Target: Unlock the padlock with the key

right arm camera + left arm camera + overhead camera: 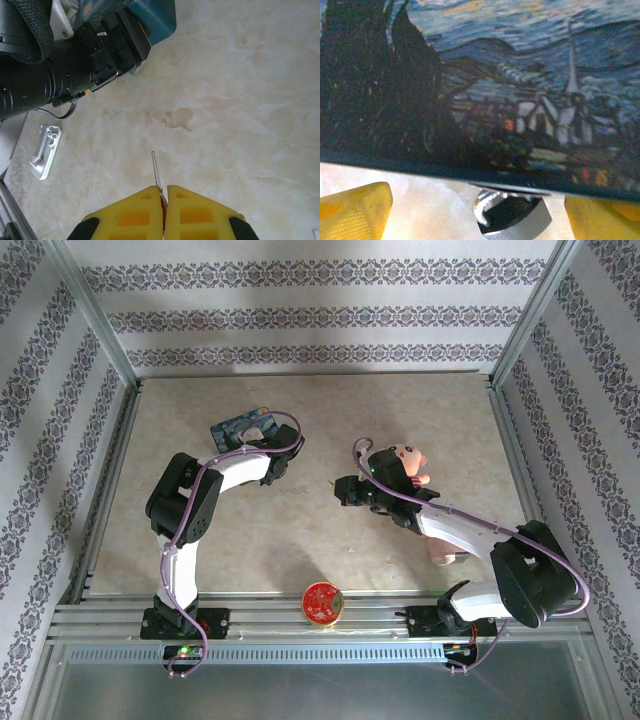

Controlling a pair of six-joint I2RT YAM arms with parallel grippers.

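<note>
1. While the right hand (164, 192) is clenched on the key (156, 167), whose thin blade pokes out past its yellow tips over bare table (240, 100), the left hand (477, 207) is released, its fingers (352, 210) spread wide.
2. The padlock (517, 220) lies on the table between those fingers and seems to touch neither. Its silvery shackle (487, 202) sits right at the lower edge of the tin (520, 90).
3. In the top view the left hand is at the tin, toward the back left. The right hand hovers well apart from it, nearer the middle of the table.
4. Step in hand, as I judge it: the key is secured and the padlock is not, so the left hand is lining up to take it.
5. The next move calls for the left fingers to close squarely on the lock body without pushing it under or against the tin.
6. The keyhole must be left free. I cannot tell which face carries it.
7. The lock then needs turning toward the right hand so the blade can line up.
</note>
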